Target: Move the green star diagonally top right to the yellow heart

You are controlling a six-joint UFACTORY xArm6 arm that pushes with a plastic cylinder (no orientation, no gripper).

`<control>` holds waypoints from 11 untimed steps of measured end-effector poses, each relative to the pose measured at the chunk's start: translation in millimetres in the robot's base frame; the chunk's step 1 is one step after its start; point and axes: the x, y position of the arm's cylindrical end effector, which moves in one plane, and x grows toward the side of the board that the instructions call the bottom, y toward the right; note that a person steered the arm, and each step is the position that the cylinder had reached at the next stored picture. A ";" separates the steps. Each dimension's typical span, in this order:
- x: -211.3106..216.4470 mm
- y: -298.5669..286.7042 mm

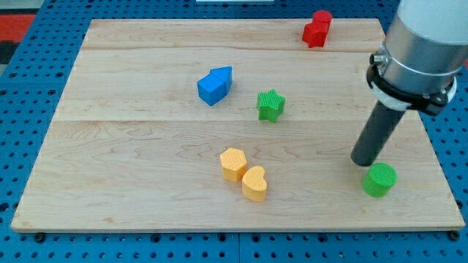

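The green star (270, 105) stands near the board's middle, a little right of centre. The yellow heart (255, 183) lies below it and slightly left, touching a yellow hexagon-like block (233, 164) on its upper left. My tip (363, 163) rests on the board at the view's right, far right of both the star and the heart, just up-left of a green cylinder (380, 180).
A blue cube and a blue triangle, touching each other, lie up-left of the star. A red block (316, 29) sits near the board's top edge at the right. The wooden board (131, 183) lies on a blue pegboard surface.
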 end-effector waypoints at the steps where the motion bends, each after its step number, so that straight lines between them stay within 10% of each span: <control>1: -58.0 -11.9; 7: -124.0 -183.2; 9: -65.8 -190.8; 11: -23.4 -69.8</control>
